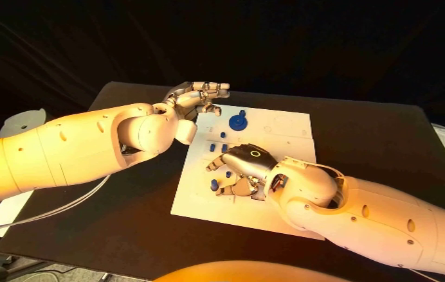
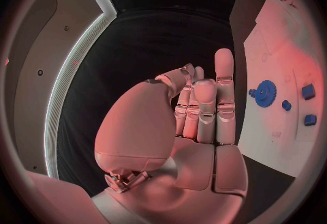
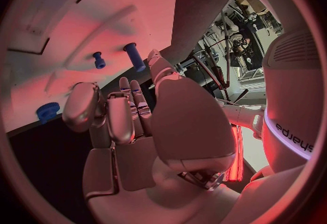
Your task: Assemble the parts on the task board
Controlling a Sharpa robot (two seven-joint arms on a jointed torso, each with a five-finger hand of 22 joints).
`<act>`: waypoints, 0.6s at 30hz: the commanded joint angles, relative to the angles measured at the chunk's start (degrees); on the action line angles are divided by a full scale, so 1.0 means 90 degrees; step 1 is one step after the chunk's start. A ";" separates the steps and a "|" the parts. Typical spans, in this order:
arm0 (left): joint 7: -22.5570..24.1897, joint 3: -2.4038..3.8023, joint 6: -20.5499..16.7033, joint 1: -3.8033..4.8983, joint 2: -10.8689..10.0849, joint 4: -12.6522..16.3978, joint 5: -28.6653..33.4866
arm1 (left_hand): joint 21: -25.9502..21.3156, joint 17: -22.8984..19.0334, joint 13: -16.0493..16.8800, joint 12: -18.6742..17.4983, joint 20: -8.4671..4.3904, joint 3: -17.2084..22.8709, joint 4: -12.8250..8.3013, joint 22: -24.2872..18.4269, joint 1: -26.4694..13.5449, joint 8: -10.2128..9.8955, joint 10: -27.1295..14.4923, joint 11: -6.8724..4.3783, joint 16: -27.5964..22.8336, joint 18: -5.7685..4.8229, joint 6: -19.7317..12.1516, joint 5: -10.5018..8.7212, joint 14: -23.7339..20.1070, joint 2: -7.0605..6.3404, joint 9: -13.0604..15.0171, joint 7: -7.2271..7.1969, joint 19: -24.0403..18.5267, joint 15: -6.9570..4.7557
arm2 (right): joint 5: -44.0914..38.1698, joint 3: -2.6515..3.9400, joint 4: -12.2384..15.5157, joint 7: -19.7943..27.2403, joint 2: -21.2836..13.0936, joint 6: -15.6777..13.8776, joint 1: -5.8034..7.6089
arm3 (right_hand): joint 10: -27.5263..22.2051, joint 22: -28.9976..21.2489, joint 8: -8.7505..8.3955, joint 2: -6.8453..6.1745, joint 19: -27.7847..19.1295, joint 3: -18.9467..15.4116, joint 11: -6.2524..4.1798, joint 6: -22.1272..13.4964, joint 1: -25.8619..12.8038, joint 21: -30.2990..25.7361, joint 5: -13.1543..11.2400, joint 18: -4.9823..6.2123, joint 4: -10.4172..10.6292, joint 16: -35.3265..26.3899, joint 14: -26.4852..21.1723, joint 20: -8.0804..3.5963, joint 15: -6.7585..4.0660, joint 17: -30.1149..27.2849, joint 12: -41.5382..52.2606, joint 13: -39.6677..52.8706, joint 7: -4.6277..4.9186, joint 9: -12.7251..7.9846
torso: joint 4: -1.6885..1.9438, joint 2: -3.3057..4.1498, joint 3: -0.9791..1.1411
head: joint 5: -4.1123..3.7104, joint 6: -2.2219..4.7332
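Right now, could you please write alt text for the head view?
The right hand rests over the near part of the white board, among small blue parts. The left hand hovers, empty, at its far left corner, beside a blue gear.

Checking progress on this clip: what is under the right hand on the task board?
Under the right hand lies the white task board, with a small blue part beside its fingers. Whatever lies directly beneath the palm is covered.

A black table (image 1: 371,134) stands against a dark backdrop, and a thin white cable (image 1: 65,203) curves across its left side near the edge.
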 commanded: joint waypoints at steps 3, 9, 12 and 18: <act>0.0007 0.0004 0.0133 0.0004 -0.0007 0.0002 -0.0023 | -0.0028 -0.0005 0.0005 0.0034 0.0018 -0.0019 -0.0005 -0.0009 -0.0035 0.0036 -0.0043 0.0022 -0.0040 0.0065 -0.0053 -0.0013 -0.0031 0.0024 -0.0008 0.0001 -0.0046 0.0000 | 0.0496 0.0100 0.0417 0.0164 -0.0467 -0.0377 0.0108 | -0.0079 -0.0060 -0.0004 -0.0122 -0.0016 -0.0664 0.0013 -0.0102 0.0552 -0.0050 0.0047 0.0100 0.0868 -0.0030 0.0171 0.0033 0.0045 -0.0040 0.0078 0.0008 -0.0073 0.0005 | -0.0016 -0.0011 -0.0005 | -0.0044 0.0044; -0.0010 0.0004 0.0139 0.0004 -0.0043 0.0017 -0.0024 | -0.0028 -0.0005 0.0005 0.0034 0.0018 -0.0019 -0.0005 -0.0009 -0.0035 0.0036 -0.0043 0.0022 -0.0040 0.0065 -0.0053 -0.0013 -0.0031 0.0024 -0.0008 0.0001 -0.0046 0.0000 | 0.1922 0.0165 0.1002 -0.0098 -0.1531 -0.0103 0.0520 | 0.0454 0.0071 0.0040 0.0191 0.0061 -0.0607 -0.0123 0.0092 0.0613 0.0060 0.0065 0.0075 0.0898 0.0016 0.0192 -0.0016 -0.0043 0.0005 0.0351 0.0077 -0.0028 0.0025 | -0.0051 -0.0033 -0.0019 | -0.0212 0.0118; -0.0021 0.0003 0.0137 0.0005 -0.0068 0.0021 -0.0027 | -0.0030 -0.0023 0.0005 0.0041 0.0020 -0.0022 -0.0010 -0.0010 -0.0036 0.0039 -0.0050 0.0023 -0.0046 0.0065 -0.0057 -0.0013 -0.0039 0.0026 -0.0009 0.0001 -0.0048 0.0001 | 0.2335 0.0172 0.1181 -0.0273 -0.2078 -0.0313 0.0672 | 0.1700 0.0382 0.0259 0.0513 0.0213 -0.0456 -0.0344 0.0618 0.0722 0.0303 0.0178 0.0011 0.0793 0.0086 0.0230 -0.0147 -0.0231 0.0107 0.0894 0.0264 0.0123 0.0105 | -0.0097 -0.0055 -0.0027 | -0.0310 0.0198; -0.0030 0.0003 0.0139 0.0005 -0.0096 0.0035 -0.0042 | -0.0030 -0.0023 0.0005 0.0041 0.0020 -0.0022 -0.0010 -0.0010 -0.0036 0.0039 -0.0050 0.0023 -0.0046 0.0065 -0.0057 -0.0013 -0.0039 0.0026 -0.0009 0.0001 -0.0048 0.0001 | 0.2551 0.0112 0.1347 -0.0765 -0.2829 -0.0601 0.0745 | 0.2890 0.0947 0.0413 0.0535 0.0450 -0.0369 -0.0637 0.1023 0.0721 0.0740 0.0250 -0.0101 0.0797 0.0400 0.0346 -0.0376 -0.0459 0.0567 0.1351 0.0572 -0.0095 0.0143 | -0.0171 -0.0066 -0.0026 | -0.0455 0.0279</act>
